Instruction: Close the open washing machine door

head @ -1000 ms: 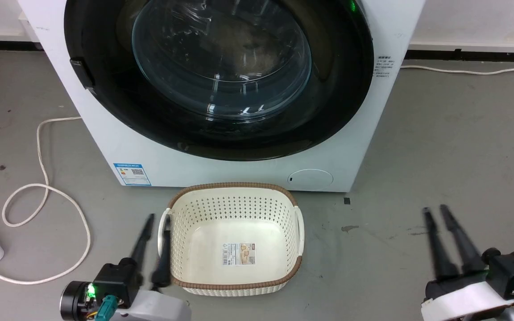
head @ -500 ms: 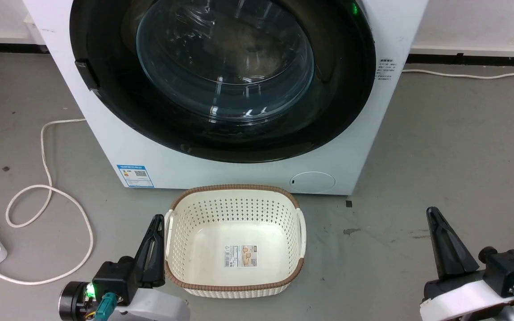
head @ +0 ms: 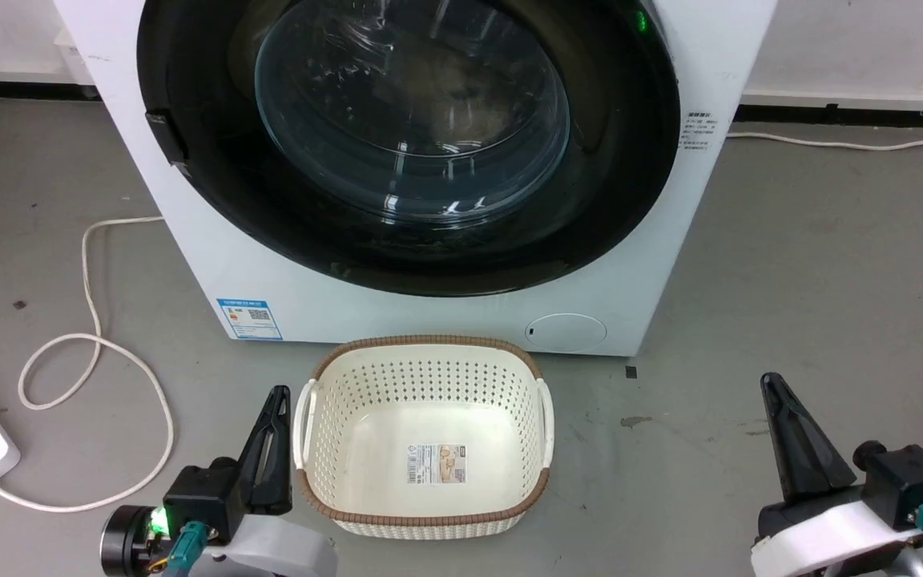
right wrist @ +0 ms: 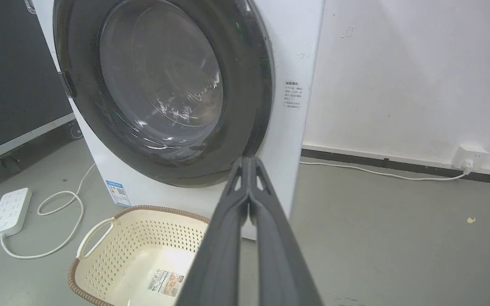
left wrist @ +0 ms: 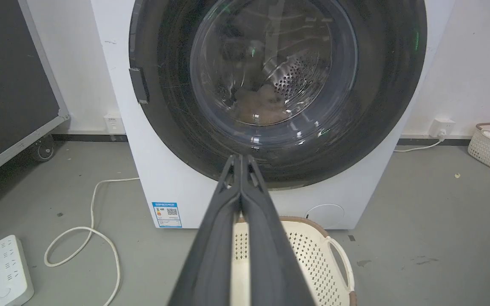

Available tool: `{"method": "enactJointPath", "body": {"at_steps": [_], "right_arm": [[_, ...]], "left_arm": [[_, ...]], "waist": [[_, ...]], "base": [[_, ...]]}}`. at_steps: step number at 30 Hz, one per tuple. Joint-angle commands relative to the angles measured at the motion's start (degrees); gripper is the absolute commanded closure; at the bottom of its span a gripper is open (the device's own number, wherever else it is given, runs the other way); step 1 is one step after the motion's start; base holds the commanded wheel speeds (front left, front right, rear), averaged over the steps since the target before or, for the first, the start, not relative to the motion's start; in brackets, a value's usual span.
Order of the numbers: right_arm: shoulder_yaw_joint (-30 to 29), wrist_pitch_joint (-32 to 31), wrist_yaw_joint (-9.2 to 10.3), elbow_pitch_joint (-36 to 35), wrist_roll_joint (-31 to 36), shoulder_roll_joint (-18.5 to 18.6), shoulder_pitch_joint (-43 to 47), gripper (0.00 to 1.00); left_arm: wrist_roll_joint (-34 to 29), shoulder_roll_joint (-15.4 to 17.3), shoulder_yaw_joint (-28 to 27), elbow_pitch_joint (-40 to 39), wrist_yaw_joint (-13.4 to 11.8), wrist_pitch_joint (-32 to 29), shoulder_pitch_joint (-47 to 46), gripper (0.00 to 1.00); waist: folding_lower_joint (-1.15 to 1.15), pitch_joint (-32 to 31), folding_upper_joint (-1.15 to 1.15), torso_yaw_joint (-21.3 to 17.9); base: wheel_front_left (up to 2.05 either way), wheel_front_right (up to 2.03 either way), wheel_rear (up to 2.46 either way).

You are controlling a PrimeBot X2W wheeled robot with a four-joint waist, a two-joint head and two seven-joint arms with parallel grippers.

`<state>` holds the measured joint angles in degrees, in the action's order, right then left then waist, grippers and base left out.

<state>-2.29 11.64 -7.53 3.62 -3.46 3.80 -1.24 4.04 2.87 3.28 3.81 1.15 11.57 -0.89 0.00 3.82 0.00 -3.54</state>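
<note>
1. Where it sits flush on the big white front-loading washing machine (head: 445,316), the round black-rimmed, glass-bowled door (head: 409,120) gleams with reflections.
2. The washing machine stands at the grey floor's (head: 790,264) far edge.
3. The left jaws and right jaws are pressed together, empty.

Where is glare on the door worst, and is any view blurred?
Head view: light streaks cross the door glass, dimming the inside. Left wrist view: least glare, drum holes readable. Right wrist view: bright white streaks low on the glass. No view is blurred.
</note>
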Motion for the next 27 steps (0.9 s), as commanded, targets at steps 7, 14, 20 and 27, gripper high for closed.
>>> {"method": "enactJointPath", "body": {"at_steps": [7, 14, 20, 27], "right_arm": [[0.3, -1.2, 0.01, -0.6, 0.7, -0.3, 0.4, 1.0], [0.4, -2.0, 0.01, -0.8, 1.0, -0.3, 0.4, 1.0], [0.6, -2.6, 0.02, -1.0, 1.1, -0.3, 0.5, 1.0], [0.7, -3.4, 0.02, -1.2, 1.3, -0.4, 0.6, 1.0]], "left_arm": [[-0.7, 0.0, -0.3, -0.6, -0.3, -1.2, 0.3, 1.0], [-1.0, 0.0, -0.6, -0.9, -0.4, -2.0, 0.3, 1.0], [-1.1, 0.0, -0.7, -1.1, -0.4, -2.6, 0.3, 1.0], [-1.4, 0.0, -1.0, -1.3, -0.5, -3.4, 0.4, 1.0]], "waist": [[0.0, -0.3, 0.0, 0.3], [0.0, -0.6, 0.0, 0.5], [0.0, -0.8, 0.0, 0.7], [0.0, -1.1, 0.0, 1.0]], "base": [[0.0, 0.0, 0.0], [0.0, 0.0, 0.0], [0.0, 0.0, 0.0], [0.0, 0.0, 0.0]]}}
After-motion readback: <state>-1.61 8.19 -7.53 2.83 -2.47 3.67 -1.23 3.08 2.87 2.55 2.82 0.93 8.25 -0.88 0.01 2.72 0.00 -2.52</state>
